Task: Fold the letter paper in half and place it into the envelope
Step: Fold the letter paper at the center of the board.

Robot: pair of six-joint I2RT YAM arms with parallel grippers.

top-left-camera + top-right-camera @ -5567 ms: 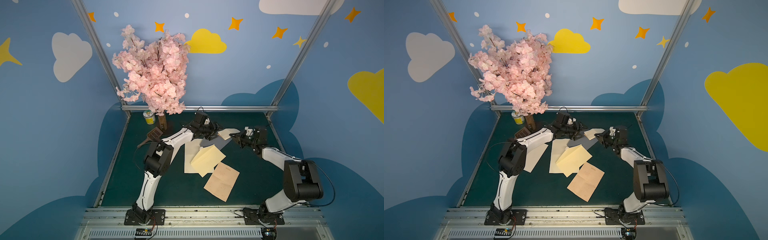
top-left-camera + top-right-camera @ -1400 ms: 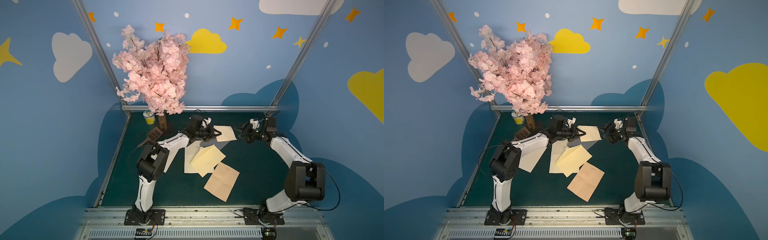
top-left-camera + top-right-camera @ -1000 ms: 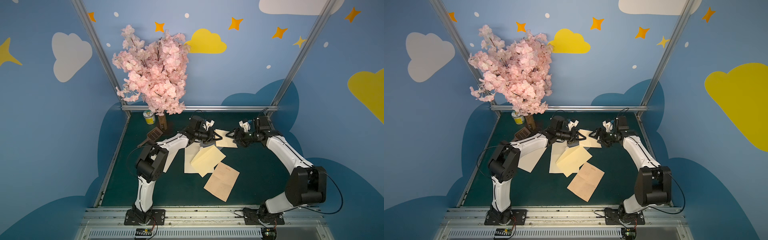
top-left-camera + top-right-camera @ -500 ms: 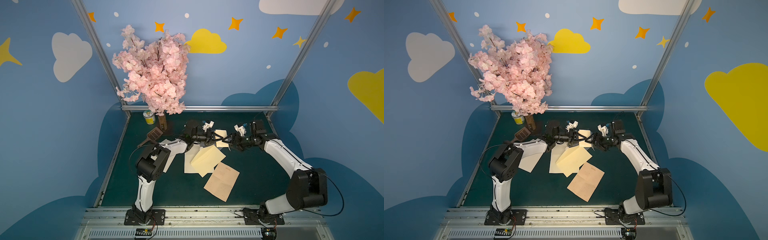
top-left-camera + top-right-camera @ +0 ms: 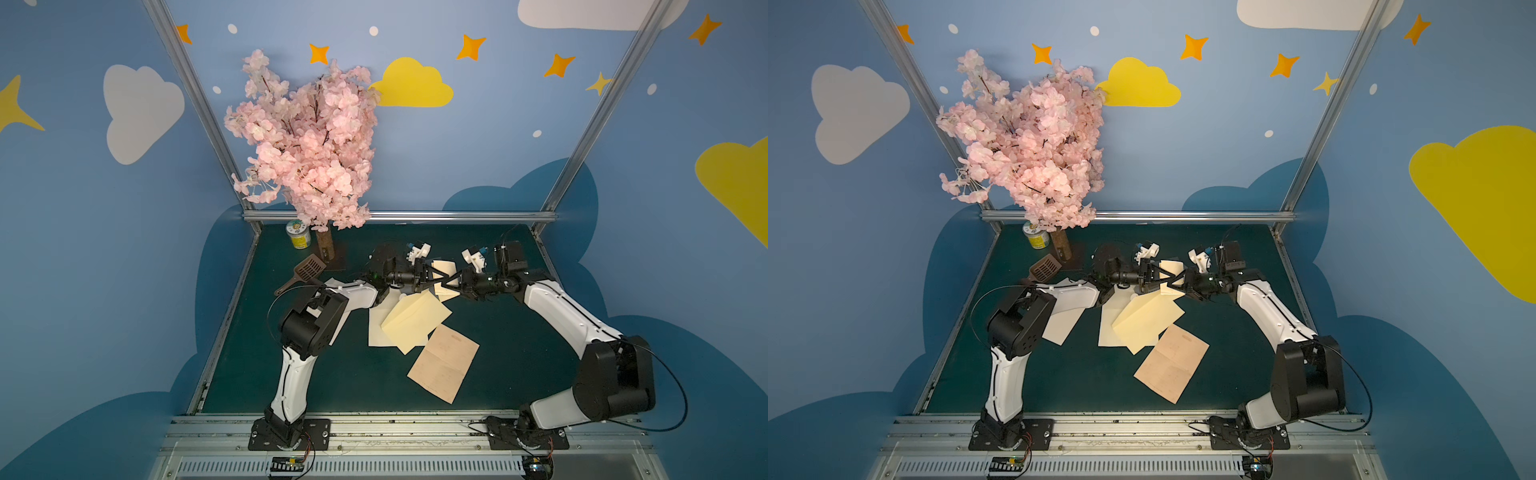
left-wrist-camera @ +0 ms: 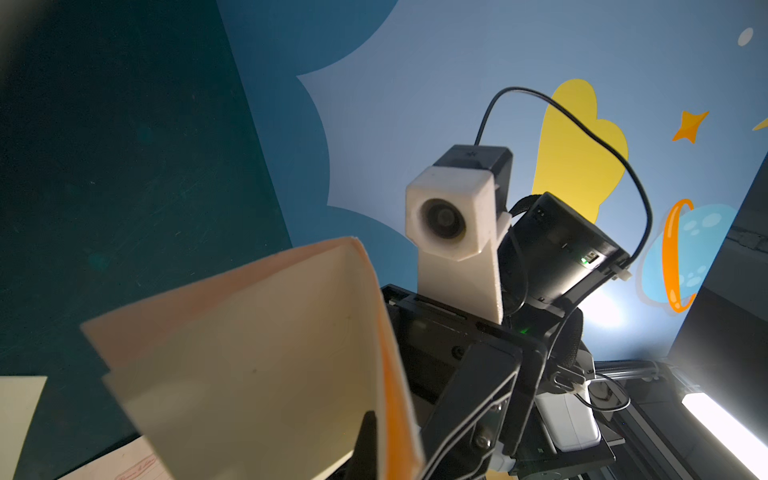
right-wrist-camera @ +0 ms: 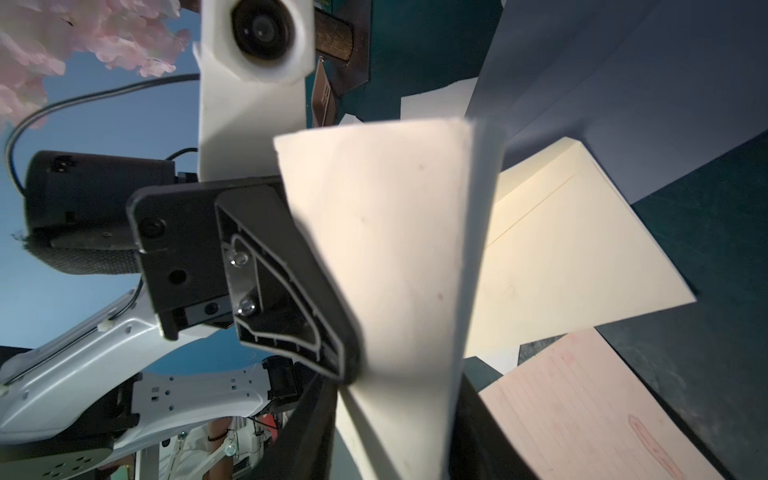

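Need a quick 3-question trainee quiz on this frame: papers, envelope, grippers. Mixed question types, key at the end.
1. Which arm's gripper is plainly clamped shut on the folded letter paper?
2. True or false: that paper lies flat on the table.
3. The tan lined sheet lies: A) inside the envelope; B) nearer the arm bases than the cream envelope; C) in a gripper.
Key: 1 the left gripper; 2 false, it is held above the table; 3 B.

Blossom tree (image 5: 305,145), yellow can (image 5: 298,235), brown spatula (image 5: 308,269), back-left.
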